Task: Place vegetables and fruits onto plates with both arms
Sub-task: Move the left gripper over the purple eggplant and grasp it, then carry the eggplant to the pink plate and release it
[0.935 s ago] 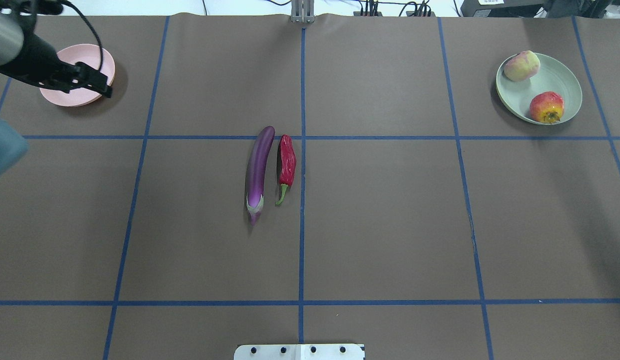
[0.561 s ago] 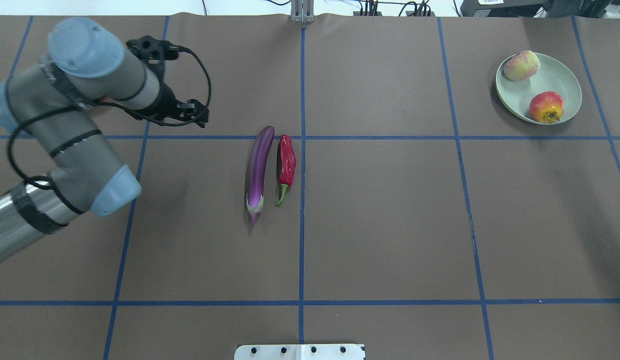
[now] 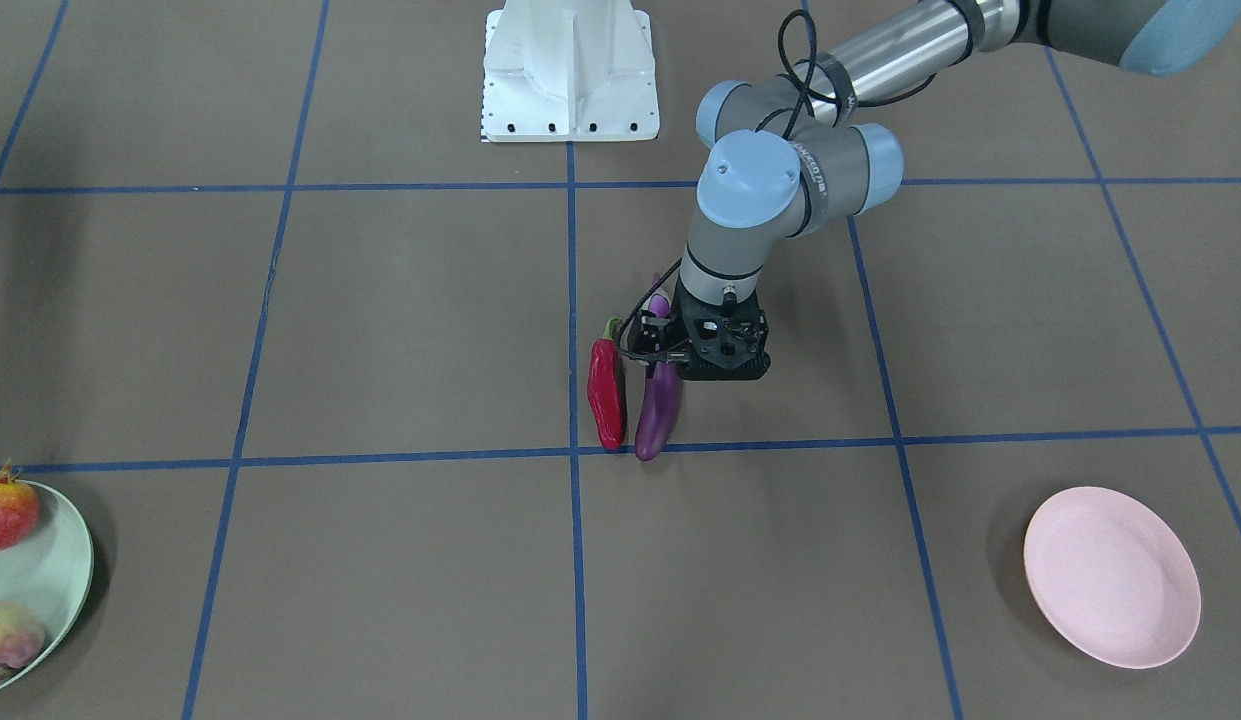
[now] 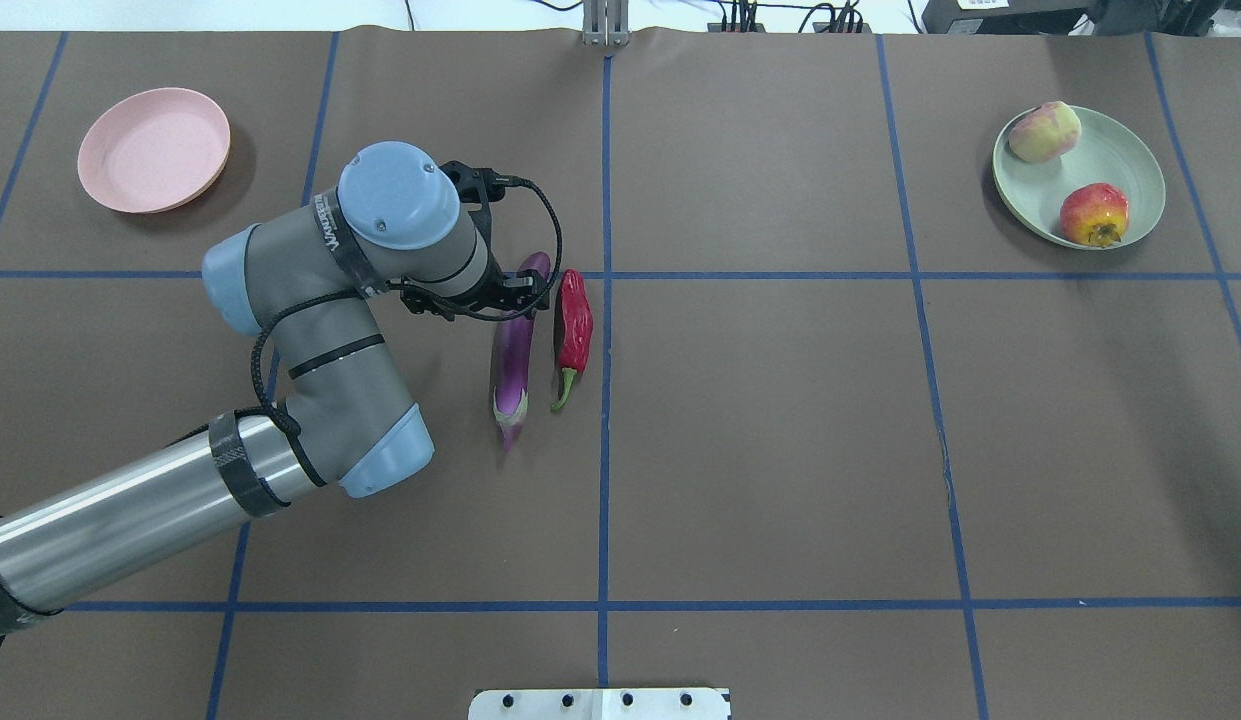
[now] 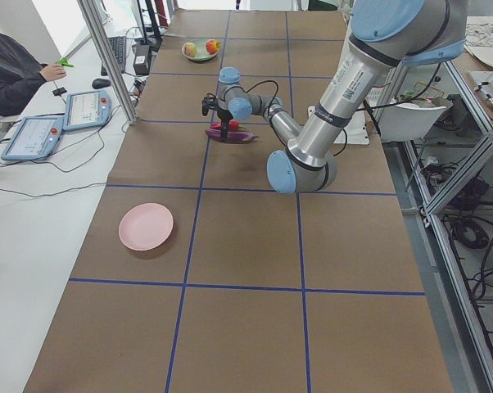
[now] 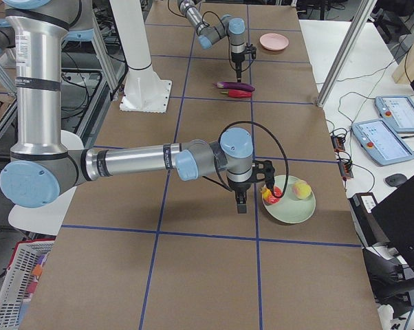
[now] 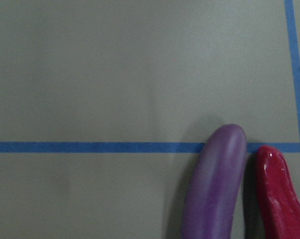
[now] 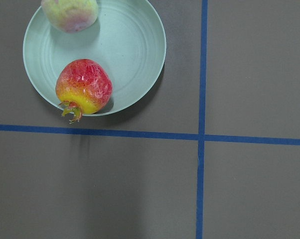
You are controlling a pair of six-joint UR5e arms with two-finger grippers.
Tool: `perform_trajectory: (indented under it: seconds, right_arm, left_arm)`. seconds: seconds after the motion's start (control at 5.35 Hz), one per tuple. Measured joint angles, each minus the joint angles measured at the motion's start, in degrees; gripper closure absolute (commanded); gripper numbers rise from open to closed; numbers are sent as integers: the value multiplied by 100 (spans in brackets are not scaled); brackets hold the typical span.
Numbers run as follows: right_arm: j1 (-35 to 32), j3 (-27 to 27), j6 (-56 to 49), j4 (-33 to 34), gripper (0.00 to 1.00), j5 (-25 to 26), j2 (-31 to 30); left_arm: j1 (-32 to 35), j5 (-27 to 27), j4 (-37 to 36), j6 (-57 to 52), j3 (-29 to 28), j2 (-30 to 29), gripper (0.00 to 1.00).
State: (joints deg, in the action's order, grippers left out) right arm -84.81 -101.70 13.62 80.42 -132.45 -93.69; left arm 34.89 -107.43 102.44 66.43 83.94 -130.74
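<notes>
The eggplant [image 4: 513,350] lies flat near the middle of the surface [image 4: 780,450], its rounded end just over a blue tape line [image 4: 780,275] and its pale cap pointing back toward the robot. The chili pepper [image 4: 574,325] lies parallel just beside it, on the side away from the left arm, with only a thin gap between them. We judge the eggplant to be the next thing to lift. It looks stiff and fairly light, but its glossy skin is probably slippery and its length will make it tip if held near one end. We would take it across its width close to mid-length, with a firm squeeze, and ease one finger into the narrow gap so the chili is not pushed away. The left fingers [image 4: 515,295] hang above the eggplant's rounded end, on the side away from the chili. They are spread wide open. The pink plate [image 4: 153,150] sits bare and well apart at the far left corner. At the opposite end, the peach [image 4: 1044,131] and the pomegranate [image 4: 1093,213] already rest on the mint-green plate [image 4: 1115,160]. The right fingers [image 6: 241,205] hover beside that plate, and we cannot tell whether they are spread or closed.
</notes>
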Motion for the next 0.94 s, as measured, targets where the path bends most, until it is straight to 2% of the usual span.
perform_trajectory:
  seconds: [0.19,0.75,0.94]
  right_arm:
    - [0,1,0,3,0,0,0]
    - [0,9,0,0,0,0,0]
    - [0,9,0,0,0,0,0]
  left_arm:
    - [-91,30,-3,15,-42,-39,39]
    - [-203,38,-4,19,-134,-52,39]
    - [-207,35,-4,20,-162,-68,99]
